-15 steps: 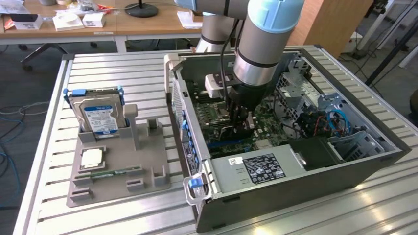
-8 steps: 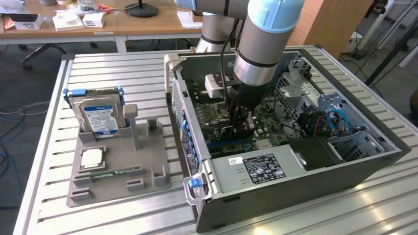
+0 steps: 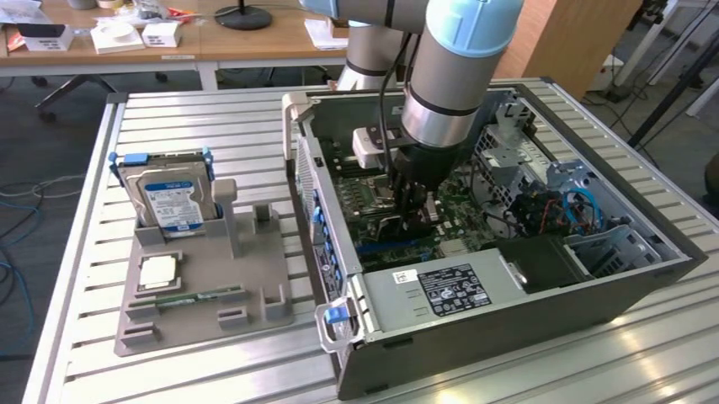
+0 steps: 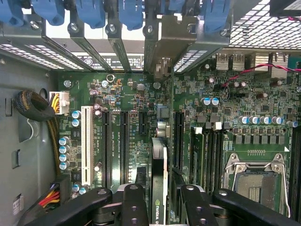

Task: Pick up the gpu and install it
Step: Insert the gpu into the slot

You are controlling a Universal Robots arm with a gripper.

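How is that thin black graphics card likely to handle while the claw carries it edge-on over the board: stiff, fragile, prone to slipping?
Held edge-on in the claw, the thin black graphics card looks straight, so probably stiff. Its narrow edge gives the fingers little surface, so twisting or slipping seems possible. It hangs close above the green motherboard, so a knock could probably damage either.

NVIDIA logo on gpu (image 4: 159,188) edge, other labels too small to read

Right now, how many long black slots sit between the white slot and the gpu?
2 long black slots: one beside the white slot, one nearer the gpu held in the end effector, which may hide others.
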